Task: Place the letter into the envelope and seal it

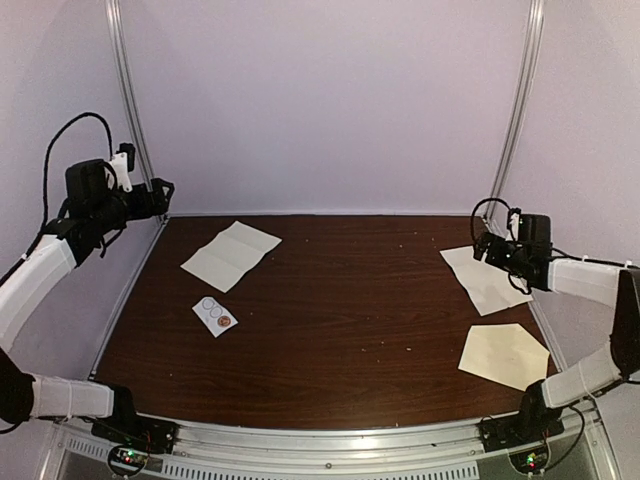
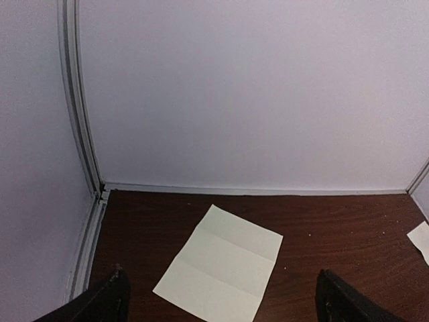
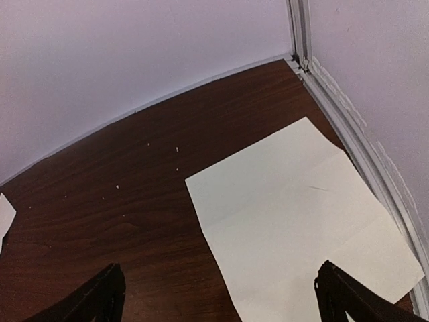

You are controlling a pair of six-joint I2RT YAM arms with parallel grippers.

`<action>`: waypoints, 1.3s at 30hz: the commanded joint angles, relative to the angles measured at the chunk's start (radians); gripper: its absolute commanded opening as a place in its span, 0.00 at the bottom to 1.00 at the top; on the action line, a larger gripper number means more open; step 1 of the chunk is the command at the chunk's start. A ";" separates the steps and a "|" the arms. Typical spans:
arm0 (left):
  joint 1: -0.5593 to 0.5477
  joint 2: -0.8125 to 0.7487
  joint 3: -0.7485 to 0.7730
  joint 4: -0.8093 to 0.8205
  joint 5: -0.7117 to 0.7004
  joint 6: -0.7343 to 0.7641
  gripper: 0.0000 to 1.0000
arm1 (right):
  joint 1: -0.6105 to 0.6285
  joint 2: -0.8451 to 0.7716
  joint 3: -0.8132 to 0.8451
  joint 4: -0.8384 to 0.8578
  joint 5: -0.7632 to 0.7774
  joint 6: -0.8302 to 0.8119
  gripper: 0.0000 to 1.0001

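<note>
The cream envelope [image 1: 505, 354] lies flat at the table's front right, flap pointing right. A white creased sheet [image 1: 231, 254] lies at the back left and shows in the left wrist view [image 2: 221, 263]. A second white creased sheet [image 1: 483, 277] lies at the right edge and shows in the right wrist view [image 3: 301, 215]. My left gripper [image 1: 162, 190] is raised over the back left corner, open and empty [image 2: 224, 305]. My right gripper [image 1: 482, 246] hovers over the right sheet, open and empty [image 3: 221, 302].
A small white card with round stickers [image 1: 215, 315] lies left of centre. Grey metal rails [image 1: 130, 110] and white walls close the back and sides. The dark wood table [image 1: 350, 300] ends at a metal front edge.
</note>
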 commanded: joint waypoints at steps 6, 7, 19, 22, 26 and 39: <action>-0.006 0.040 -0.080 0.040 0.033 -0.027 0.98 | 0.003 0.297 0.081 -0.048 -0.221 0.014 0.96; -0.006 0.045 -0.074 0.030 0.028 -0.025 0.98 | 0.003 0.308 0.075 -0.040 -0.228 0.014 0.96; -0.006 0.036 -0.079 0.022 0.007 -0.011 0.98 | 0.011 0.381 0.022 -0.022 -0.298 0.024 0.94; -0.006 0.035 -0.080 0.021 0.001 -0.007 0.98 | 0.044 0.388 0.005 -0.026 -0.313 0.031 0.94; -0.006 0.031 -0.080 0.022 -0.017 -0.007 0.98 | 0.081 0.389 -0.011 -0.032 -0.342 0.044 0.94; -0.006 0.023 -0.079 0.017 -0.054 -0.015 0.98 | 0.429 0.404 -0.030 0.042 -0.349 0.245 0.93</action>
